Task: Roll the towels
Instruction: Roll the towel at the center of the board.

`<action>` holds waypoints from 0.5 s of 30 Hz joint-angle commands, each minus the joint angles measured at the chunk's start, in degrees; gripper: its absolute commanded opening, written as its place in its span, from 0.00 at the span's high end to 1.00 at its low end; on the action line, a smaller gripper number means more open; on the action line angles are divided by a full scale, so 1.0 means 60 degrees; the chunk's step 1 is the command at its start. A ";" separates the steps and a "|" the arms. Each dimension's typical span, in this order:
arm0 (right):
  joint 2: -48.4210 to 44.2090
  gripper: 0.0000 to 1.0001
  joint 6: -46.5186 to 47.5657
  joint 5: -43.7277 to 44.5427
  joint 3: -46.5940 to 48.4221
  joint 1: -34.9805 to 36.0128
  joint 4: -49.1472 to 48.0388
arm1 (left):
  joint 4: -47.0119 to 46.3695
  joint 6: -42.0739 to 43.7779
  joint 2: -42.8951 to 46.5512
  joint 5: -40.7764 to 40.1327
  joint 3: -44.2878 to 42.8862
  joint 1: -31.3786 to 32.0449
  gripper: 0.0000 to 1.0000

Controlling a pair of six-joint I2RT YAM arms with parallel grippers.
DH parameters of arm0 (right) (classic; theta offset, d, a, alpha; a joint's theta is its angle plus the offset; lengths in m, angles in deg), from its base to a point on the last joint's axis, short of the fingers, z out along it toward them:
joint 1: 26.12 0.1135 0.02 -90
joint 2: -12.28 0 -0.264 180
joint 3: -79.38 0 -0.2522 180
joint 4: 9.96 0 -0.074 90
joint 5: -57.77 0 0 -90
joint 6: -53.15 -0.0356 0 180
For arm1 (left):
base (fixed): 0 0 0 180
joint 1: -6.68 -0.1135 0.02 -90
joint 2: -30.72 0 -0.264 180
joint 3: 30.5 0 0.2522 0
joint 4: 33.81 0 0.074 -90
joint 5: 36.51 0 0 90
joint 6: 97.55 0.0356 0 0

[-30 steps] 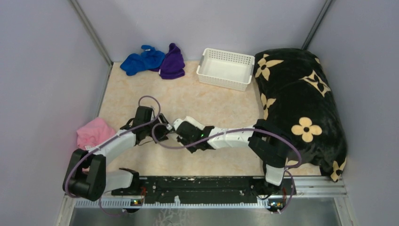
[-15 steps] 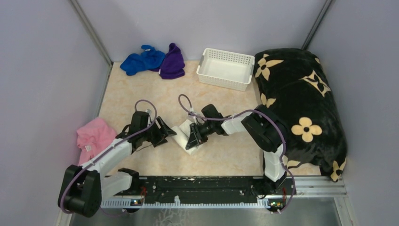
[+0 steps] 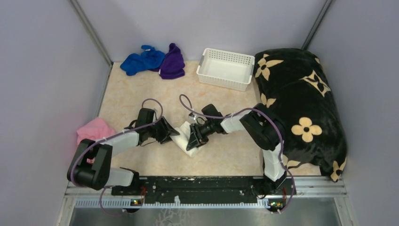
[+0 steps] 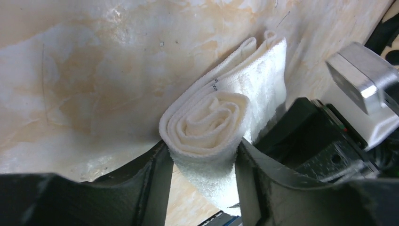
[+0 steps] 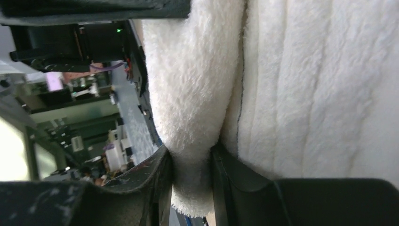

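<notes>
So we have the white towel [image 4: 207, 125] partly rolled, left gripper [image 4: 202, 165] around the roll, right gripper [image 5: 190, 176] pinching its layer; blue towel [image 3: 140, 60] and purple towel [image 3: 172, 62] wait crumpled.

1. The top external view looks down from above and behind the arm bases, which sit at the bottom of the frame, and takes in the whole tabletop [image 3: 141, 94].
2. The left wrist view looks past its own gripper [image 4: 202, 162] from very near, down onto the cream-white towel [image 4: 211, 122].
3. The right wrist view sits nearer still, with towel pile filling most of the frame.
4. All three views share that towel.
</notes>
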 commanded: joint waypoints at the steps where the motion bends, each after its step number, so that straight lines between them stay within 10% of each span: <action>1: -0.1505 0.65 0.1530 0.2523 0.0313 0.0276 0.2384 | 0.0069 0.0093 -0.0311 -0.0448 0.0219 0.0042 0.49; 15: -0.3754 0.35 0.4158 1.2199 0.1980 0.3891 0.5882 | 0.0800 0.0355 -0.0179 -0.0983 0.0205 0.0107 0.50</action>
